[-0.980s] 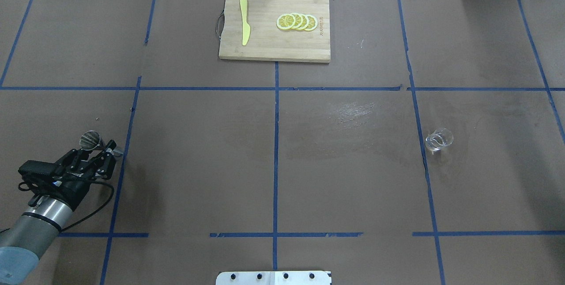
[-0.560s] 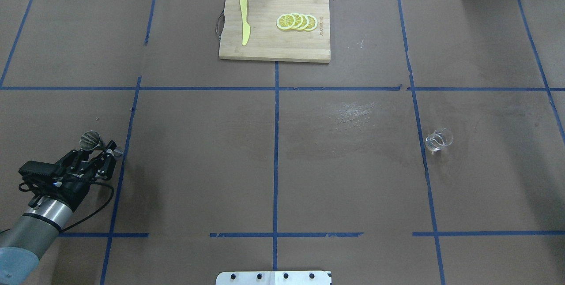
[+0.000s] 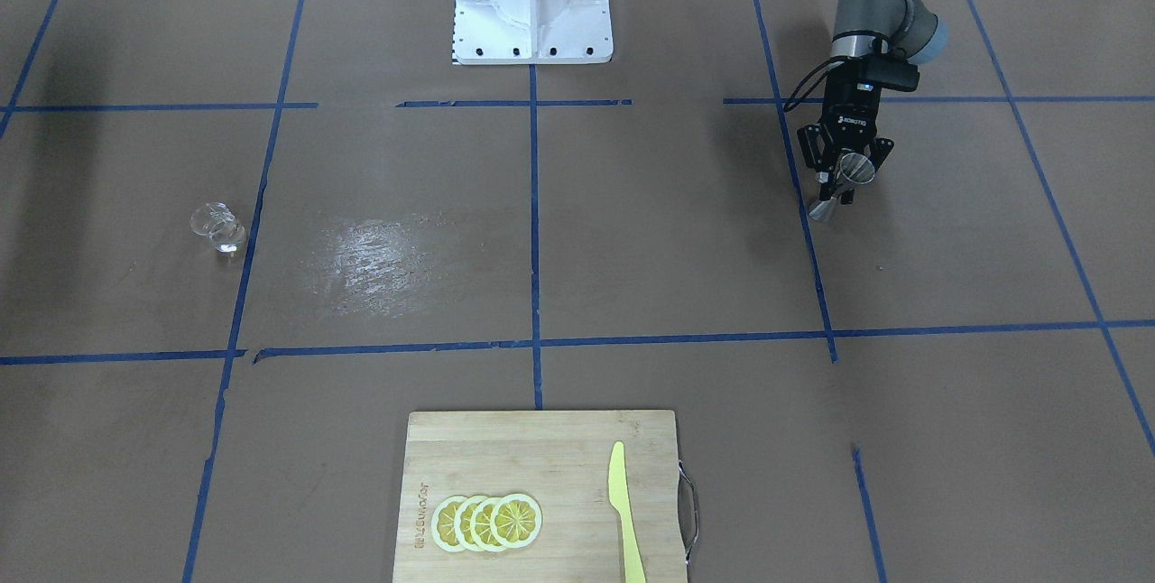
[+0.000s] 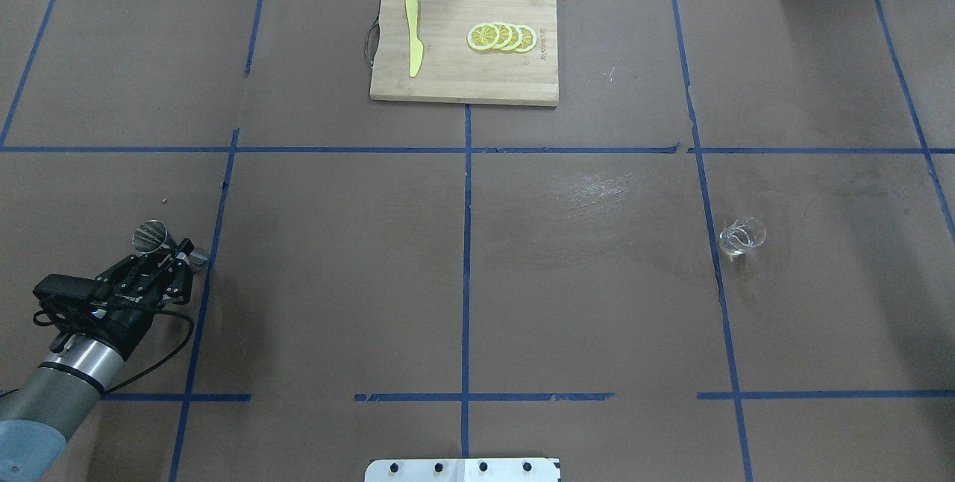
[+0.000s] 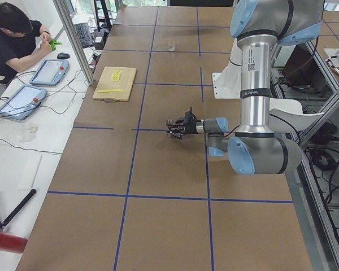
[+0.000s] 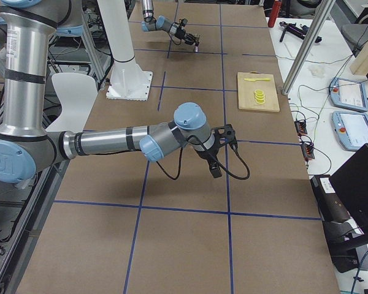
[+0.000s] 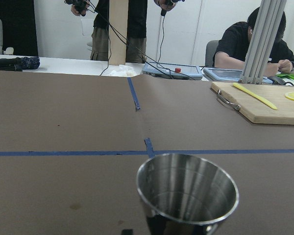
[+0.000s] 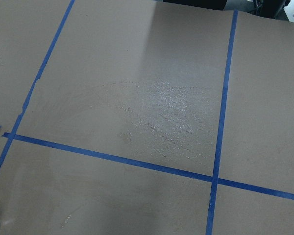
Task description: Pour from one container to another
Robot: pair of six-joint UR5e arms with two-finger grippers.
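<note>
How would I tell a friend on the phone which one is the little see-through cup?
In the overhead view, start at the wooden cutting board at the far edge of the table and come nearer and rightward. The glass cup stands alone just right of a blue tape line. It is short, rounded and clear, unlike the metal jigger far to the left.

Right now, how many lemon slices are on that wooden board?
4. The lemon slices overlap in one row on the cutting board, right of the yellow knife in the overhead view; another underneath could be hidden.
</note>
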